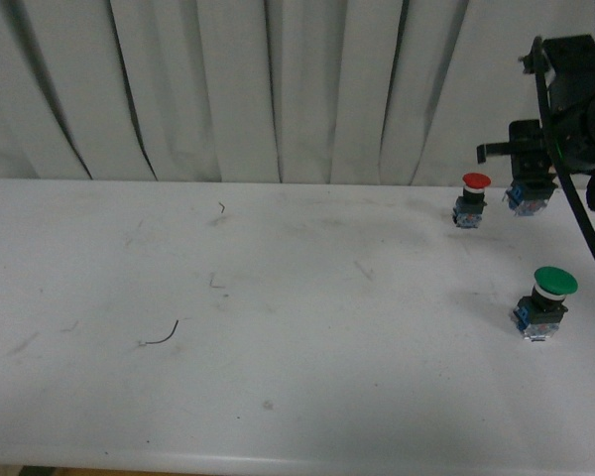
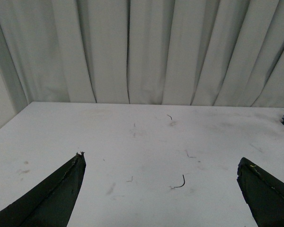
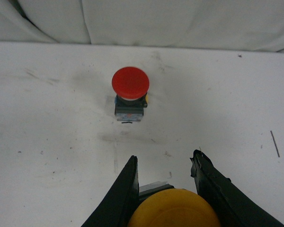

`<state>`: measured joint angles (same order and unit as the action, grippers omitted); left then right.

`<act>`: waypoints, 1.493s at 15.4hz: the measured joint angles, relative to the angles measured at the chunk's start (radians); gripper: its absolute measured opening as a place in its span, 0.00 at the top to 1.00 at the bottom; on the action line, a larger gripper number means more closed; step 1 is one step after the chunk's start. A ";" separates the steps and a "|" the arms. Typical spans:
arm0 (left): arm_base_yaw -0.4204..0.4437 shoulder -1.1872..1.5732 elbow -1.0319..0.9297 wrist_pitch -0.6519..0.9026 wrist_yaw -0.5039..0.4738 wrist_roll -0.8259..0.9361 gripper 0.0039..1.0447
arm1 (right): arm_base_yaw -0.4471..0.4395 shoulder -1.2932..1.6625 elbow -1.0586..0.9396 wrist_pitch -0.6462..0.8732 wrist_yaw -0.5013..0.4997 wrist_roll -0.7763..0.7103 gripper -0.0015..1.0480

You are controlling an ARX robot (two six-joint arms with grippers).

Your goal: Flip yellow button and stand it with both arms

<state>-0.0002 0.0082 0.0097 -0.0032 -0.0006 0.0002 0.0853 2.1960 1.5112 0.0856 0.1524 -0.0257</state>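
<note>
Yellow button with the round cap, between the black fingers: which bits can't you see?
- Right wrist view: the picture's bottom edge cuts off the yellow round-capped button, and its cap covers most of its base.
- Front view: the black right gripper hides the cap; only the blue-and-clear base shows.
- Either view: whether the gripper's black fingers actually squeeze it cannot be told.
</note>
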 joint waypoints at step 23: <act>0.000 0.000 0.000 0.000 0.000 0.000 0.06 | 0.021 0.259 0.206 -0.100 0.110 0.082 0.68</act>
<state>-0.0002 0.0082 0.0097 -0.0036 -0.0006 0.0002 0.1062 2.4554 1.7172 -0.0143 0.2626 0.0559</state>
